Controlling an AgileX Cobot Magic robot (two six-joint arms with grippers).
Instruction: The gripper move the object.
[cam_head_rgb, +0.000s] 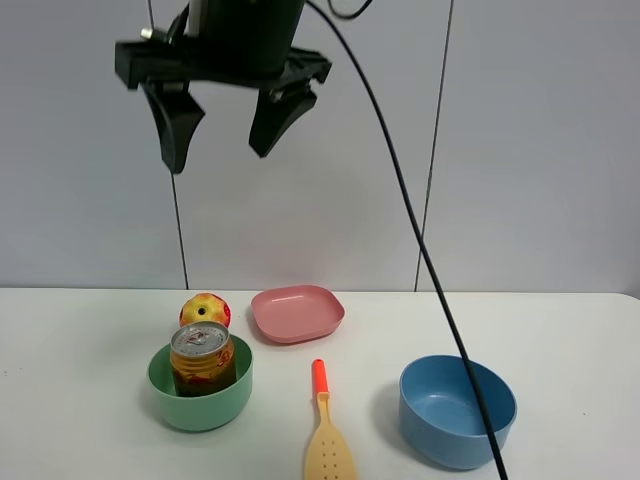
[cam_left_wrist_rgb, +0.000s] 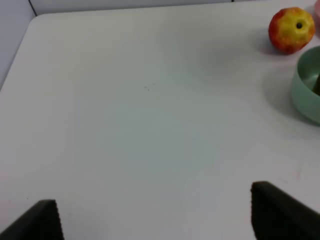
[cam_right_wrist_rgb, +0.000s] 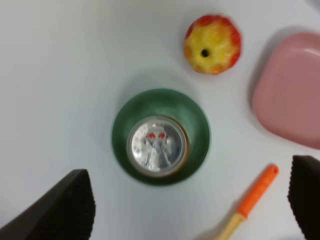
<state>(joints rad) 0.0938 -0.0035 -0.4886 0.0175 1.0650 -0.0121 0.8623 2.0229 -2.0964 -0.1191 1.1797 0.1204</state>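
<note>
The gold can (cam_head_rgb: 203, 358) with red markings and a silver top stands upright inside a green bowl (cam_head_rgb: 200, 412) at the left front of the white table. My right gripper (cam_head_rgb: 220, 160) hangs high above it, open and empty, well clear of the can. The right wrist view looks straight down on the can (cam_right_wrist_rgb: 156, 145) in the bowl (cam_right_wrist_rgb: 199, 125), between that gripper's spread fingers (cam_right_wrist_rgb: 190, 167). My left gripper (cam_left_wrist_rgb: 152, 195) is open and empty over bare table, with the bowl's rim (cam_left_wrist_rgb: 305, 90) off to one side. It does not show in the high view.
A red-yellow apple (cam_head_rgb: 205, 309) lies just behind the green bowl. A pink plate (cam_head_rgb: 297, 312) sits behind the middle. An orange-handled spatula (cam_head_rgb: 328, 440) lies at the front centre and a blue bowl (cam_head_rgb: 457, 410) at the front right. A black cable crosses above the blue bowl.
</note>
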